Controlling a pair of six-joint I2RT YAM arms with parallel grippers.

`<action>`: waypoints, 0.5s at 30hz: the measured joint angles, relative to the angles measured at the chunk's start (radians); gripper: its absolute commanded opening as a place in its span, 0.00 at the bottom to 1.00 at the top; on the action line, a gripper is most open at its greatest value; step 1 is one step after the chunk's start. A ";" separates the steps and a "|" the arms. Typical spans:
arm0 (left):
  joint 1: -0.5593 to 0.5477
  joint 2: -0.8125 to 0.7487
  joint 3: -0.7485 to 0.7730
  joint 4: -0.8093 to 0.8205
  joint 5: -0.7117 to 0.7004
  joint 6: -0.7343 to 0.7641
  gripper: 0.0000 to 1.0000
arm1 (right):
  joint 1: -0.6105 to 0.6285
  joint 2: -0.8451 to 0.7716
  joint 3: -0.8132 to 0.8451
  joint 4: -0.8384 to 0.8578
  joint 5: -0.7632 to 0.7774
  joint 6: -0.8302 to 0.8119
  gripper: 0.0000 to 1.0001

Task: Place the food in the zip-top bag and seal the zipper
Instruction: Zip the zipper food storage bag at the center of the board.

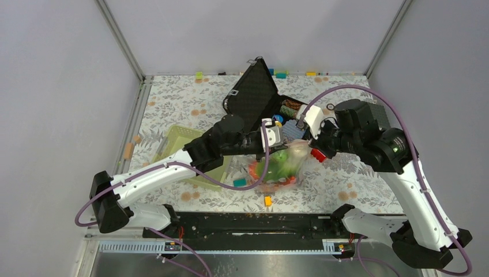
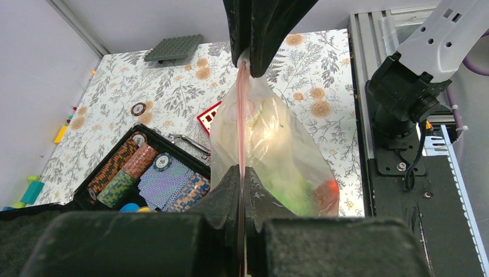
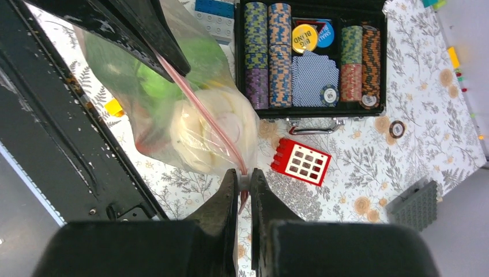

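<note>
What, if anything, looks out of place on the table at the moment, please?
One poker chip lies alone on the tablecloth, outside the black case where the rest are stacked. A yellow block and a teal block also sit loose near the table's front. Nothing looks spilled or damaged.

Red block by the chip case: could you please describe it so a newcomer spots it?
Find the open black case of poker chips. Beside its handle, on the floral tablecloth, lies the red block. Only it shows a grid of white squares.

Plain grey walls [image 1: 242, 29] — floral-patterned table [image 1: 190, 104] under even light.
</note>
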 measured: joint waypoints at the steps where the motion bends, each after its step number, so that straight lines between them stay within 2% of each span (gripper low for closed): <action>1: 0.000 -0.002 -0.003 0.001 -0.002 0.003 0.00 | 0.000 -0.003 -0.002 0.000 0.008 0.000 0.00; 15: -0.002 -0.021 -0.029 0.009 -0.021 0.027 0.00 | -0.003 -0.067 -0.093 0.090 0.043 0.055 0.00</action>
